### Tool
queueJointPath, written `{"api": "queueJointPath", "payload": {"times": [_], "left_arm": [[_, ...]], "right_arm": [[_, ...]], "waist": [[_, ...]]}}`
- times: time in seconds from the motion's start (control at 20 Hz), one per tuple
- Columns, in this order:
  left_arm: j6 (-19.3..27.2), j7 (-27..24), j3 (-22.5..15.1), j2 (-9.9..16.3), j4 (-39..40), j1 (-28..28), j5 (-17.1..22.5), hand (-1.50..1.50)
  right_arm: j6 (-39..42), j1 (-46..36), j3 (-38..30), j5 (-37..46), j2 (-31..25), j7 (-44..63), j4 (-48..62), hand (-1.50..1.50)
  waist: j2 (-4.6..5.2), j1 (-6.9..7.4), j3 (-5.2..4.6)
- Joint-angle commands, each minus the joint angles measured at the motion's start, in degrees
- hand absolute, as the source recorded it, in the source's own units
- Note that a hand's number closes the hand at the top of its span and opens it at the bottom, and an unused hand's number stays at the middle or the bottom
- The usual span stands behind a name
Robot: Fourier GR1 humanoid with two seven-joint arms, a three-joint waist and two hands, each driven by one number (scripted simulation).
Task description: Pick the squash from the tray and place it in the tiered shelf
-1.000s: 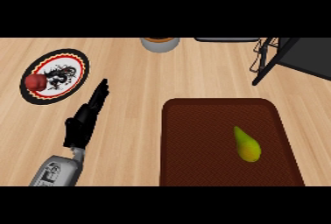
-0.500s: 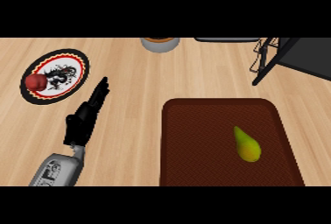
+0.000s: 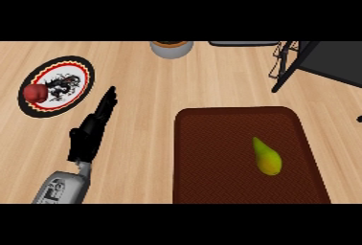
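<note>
Closest to the bottom edge, a grey forearm comes in at the lower left and ends in the left hand (image 3: 90, 131). The hand is black and lies over the wooden counter (image 3: 148, 95). Its fingers are straight and close together, pointing up and a little to the right. It holds nothing.

To the right of the hand sits the dark brown tray (image 3: 212, 158), well apart from it. The squash (image 3: 266, 157) lies on the right part of the tray. It is yellow-green, with its thin end pointing up.

Farther back on the left is a round plate (image 3: 78, 72) with a dark rim and a red thing (image 3: 35, 92) on it. The fingertips are near the plate.

At the far edge stands a grey pot (image 3: 171, 49). In the far right corner is the black tiered shelf (image 3: 311, 62).
</note>
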Motion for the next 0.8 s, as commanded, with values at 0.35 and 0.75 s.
{"api": "queueJointPath", "payload": {"times": [0.35,0.75], "left_arm": [[0.7,-1.9,1.4,0.1,-0.5,3.5,-0.6,0.0],[-0.1,0.3,3.0,1.3,-2.2,3.3,0.2,0.0]], "right_arm": [[25.4,19.2,-12.2,-9.9,-6.9,16.2,-24.7,-1.5],[43.4,36.2,-31.4,-24.7,-7.7,16.9,-42.4,-1.5]], "waist": [[-0.61,-2.79,0.04],[-0.68,-3.54,0.11]]}}
